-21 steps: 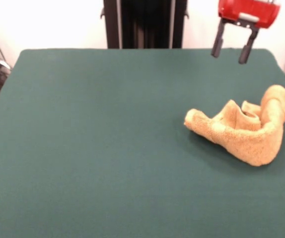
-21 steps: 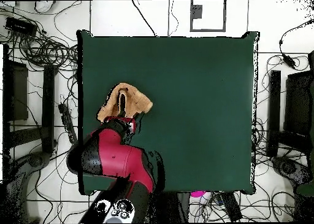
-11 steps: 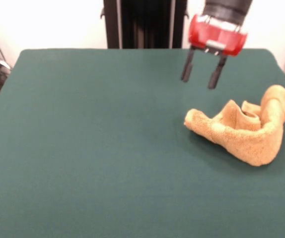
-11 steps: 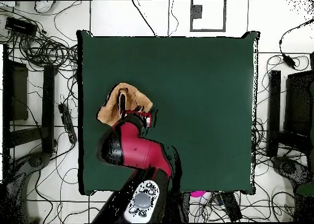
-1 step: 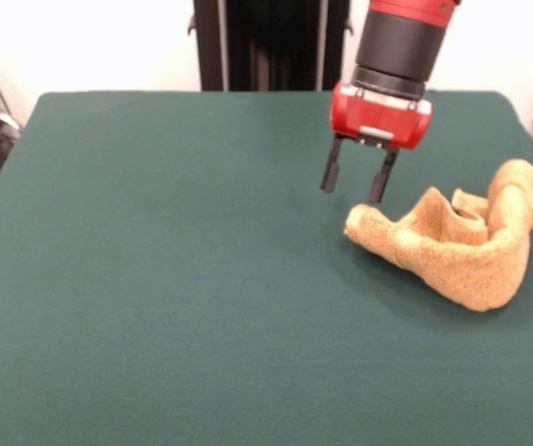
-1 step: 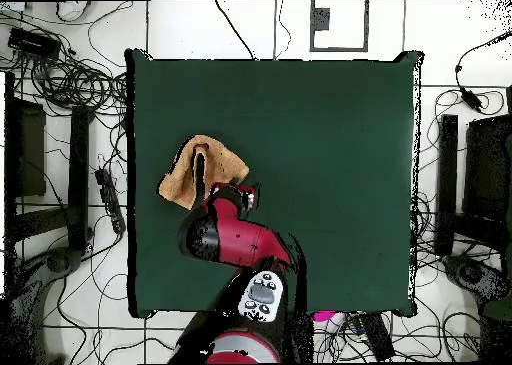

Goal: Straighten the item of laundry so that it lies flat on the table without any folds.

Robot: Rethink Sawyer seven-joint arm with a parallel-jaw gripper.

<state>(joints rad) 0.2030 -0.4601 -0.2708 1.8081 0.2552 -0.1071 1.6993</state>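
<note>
Crumpled orange-yellow terry towel (image 5: 461, 246) sits bunched near one side edge of the dark green covered worktop (image 5: 174, 279), nowhere near flat: rolled into a curved, ridged lump with a pocket in the middle. Claw (image 5: 351, 183) hangs just off the towel's pointed end, fingers apart, holding nothing, tips above the cover and not touching cloth.

Key relation: in the front view the towel lies right of and slightly below the claw. Its long axis runs from that near tip away toward the worktop's edge. My read: the next grab wants that near tip.

Overhead, the red arm (image 6: 235, 243) covers the claw and the towel's (image 6: 200, 166) nearest edge. No care tag or border bands visible; layer count inside the fold unclear.
</note>
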